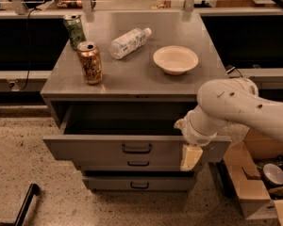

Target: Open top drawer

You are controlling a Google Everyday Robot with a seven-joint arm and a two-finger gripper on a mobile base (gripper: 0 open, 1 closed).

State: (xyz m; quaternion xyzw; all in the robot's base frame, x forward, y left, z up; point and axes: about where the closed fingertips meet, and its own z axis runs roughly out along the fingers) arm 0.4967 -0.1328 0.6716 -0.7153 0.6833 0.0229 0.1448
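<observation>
The top drawer (99,147) of the grey metal cabinet is pulled out, showing a deep dark interior; its small black handle (137,149) sits at the centre of the front. Two narrower drawers lie below it, each with a like handle (138,163). My gripper (190,157) hangs down from the white arm (236,109) in front of the right end of the top drawer's front, to the right of the handle and not on it. Two pale fingers show.
On the cabinet top (141,74) stand a brown can (89,63), a green can (74,30), a lying plastic bottle (129,42) and a white bowl (175,59). A cardboard box (257,182) with objects sits on the floor at right. A black bar (26,204) lies at lower left.
</observation>
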